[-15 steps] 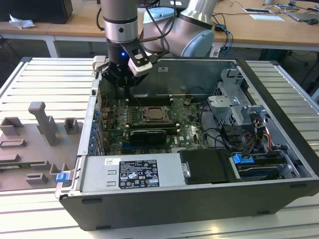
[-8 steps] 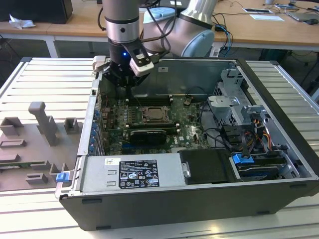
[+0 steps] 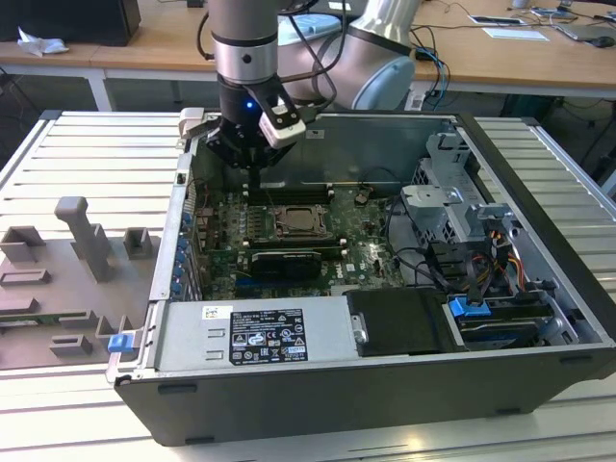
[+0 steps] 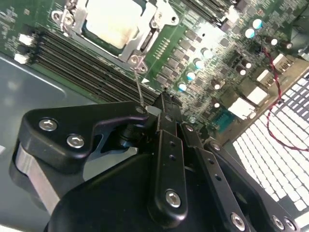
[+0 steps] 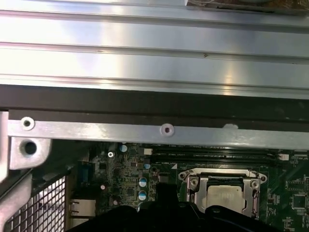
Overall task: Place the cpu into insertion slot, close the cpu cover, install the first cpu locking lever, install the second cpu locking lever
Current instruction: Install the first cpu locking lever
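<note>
Because the cpu (image 4: 110,21) already lies in the slot (image 4: 78,30) beneath the lowered cover (image 4: 153,28), your pincer (image 4: 163,98) hangs clenched just beside the raised lever (image 4: 139,87), though you cannot tell whether it grips it.

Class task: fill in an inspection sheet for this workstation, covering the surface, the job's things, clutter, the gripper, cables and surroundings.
Surface: slatted metal table carrying an open computer case.
Job's things: cpu sits in the insertion slot; cpu cover appears down around it; a thin locking lever stands up from the socket corner.
Clutter: grey moulded fixtures on the table, at the exterior view's left.
Gripper: gripper hangs over the motherboard, at the lever's upper end.
Cables: coloured wire bundle inside the case; twisted red wire.
Surroundings: wooden desks behind.
</note>
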